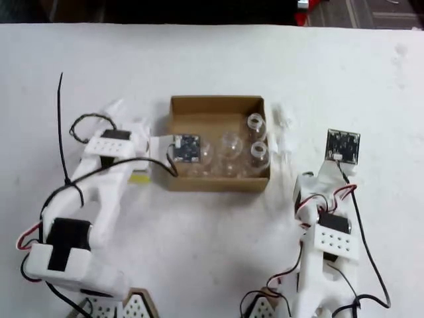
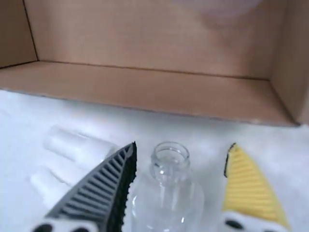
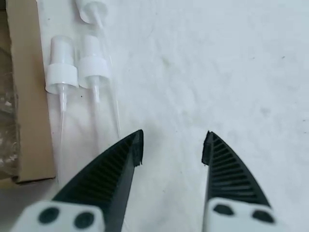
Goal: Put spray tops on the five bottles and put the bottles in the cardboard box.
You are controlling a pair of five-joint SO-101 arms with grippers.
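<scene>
Ribbed fingers of the left claw (image 2: 182,145), one grey and one yellow, stand spread on either side of an uncapped bottle (image 2: 166,193) on the white surface (image 2: 270,145), just outside the cardboard box (image 2: 145,92). White spray tops (image 3: 77,72) lie beside the box near the right claw (image 3: 173,137), which is also spread. Clear bottles (image 1: 257,152) rest inside the box.

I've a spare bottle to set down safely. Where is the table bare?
Free: the wide table strip beyond the box; the patch before the box, between the left arm and right arm; the table under the right gripper. Crowded: spray tops at the box's right-arm end; left gripper, bottle and more tops at its other end.
</scene>
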